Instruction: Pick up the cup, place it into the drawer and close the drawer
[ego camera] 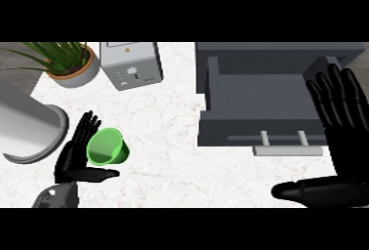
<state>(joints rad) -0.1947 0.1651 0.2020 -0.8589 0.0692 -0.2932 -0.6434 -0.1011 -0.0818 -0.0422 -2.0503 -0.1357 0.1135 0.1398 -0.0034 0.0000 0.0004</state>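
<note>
1. A small bright-green round cup (108, 147), tipped on its side with its mouth showing, lies on the white marble counter (180, 168).
2. The left hand (72, 158) is just beside it, fingers straight.
3. The right hand (342, 146) is spread by the open grey drawer (259, 97).

Background:
- White marbled stone counter top (173, 166) fills most of view; faint grey veining, even lighting.
- Leafy green plant in round tan pot (72, 68) at far left corner.
- Grey boxy metal appliance (131, 66) just right of pot, standing apart from it.
- Large pale grey cylindrical vessel (29, 129) at left edge, partly cut off.
- Dark grey-brown strip (10, 56) beyond counter, top left; floor or wall, cannot tell.
</note>
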